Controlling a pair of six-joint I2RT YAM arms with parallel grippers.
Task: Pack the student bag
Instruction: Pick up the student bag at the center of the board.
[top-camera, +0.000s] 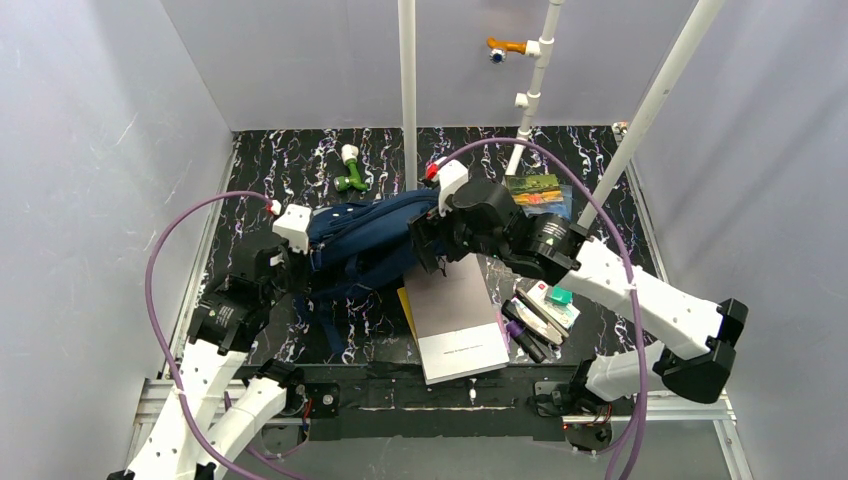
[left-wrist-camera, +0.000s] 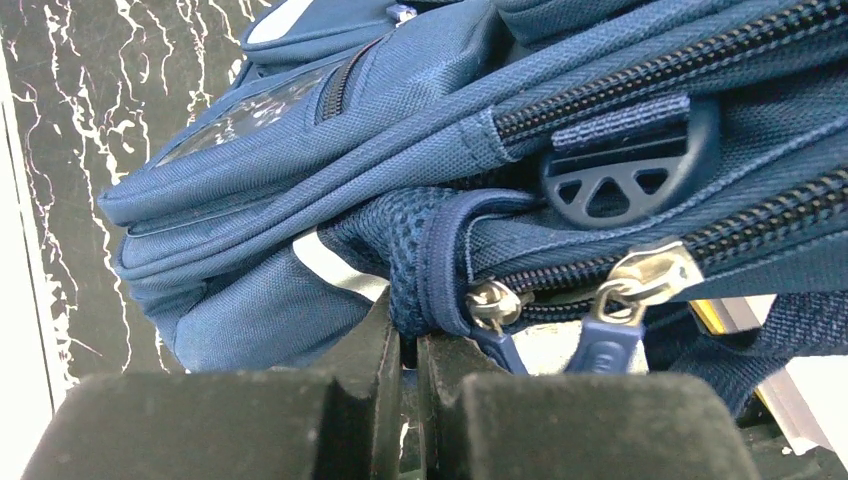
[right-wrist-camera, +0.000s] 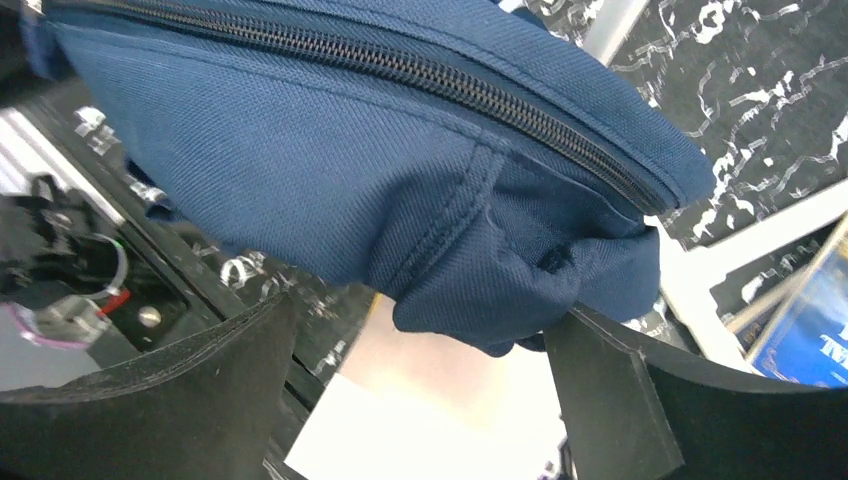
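Observation:
The student bag (top-camera: 365, 240), navy-blue fabric, lies on its side in the middle of the black marbled table. My left gripper (top-camera: 303, 260) is at the bag's left end. In the left wrist view its jaws (left-wrist-camera: 415, 345) are shut on a piped mesh hem of the bag (left-wrist-camera: 300, 150), beside two metal zip pulls (left-wrist-camera: 640, 280). My right gripper (top-camera: 425, 248) is at the bag's right end. In the right wrist view it (right-wrist-camera: 420, 330) stands open and wide, with a bunched corner of the bag (right-wrist-camera: 350, 150) hanging just above the gap and touching the right finger (right-wrist-camera: 600, 390).
A white notebook (top-camera: 455, 320) lies under the bag's right end, reaching the near edge, over a yellow-edged item. Pens and small boxes (top-camera: 540, 310) lie to its right, and a colourful book (top-camera: 538, 192) behind them. A green pipe fitting (top-camera: 350, 170) sits at the back. White poles (top-camera: 407, 90) rise behind.

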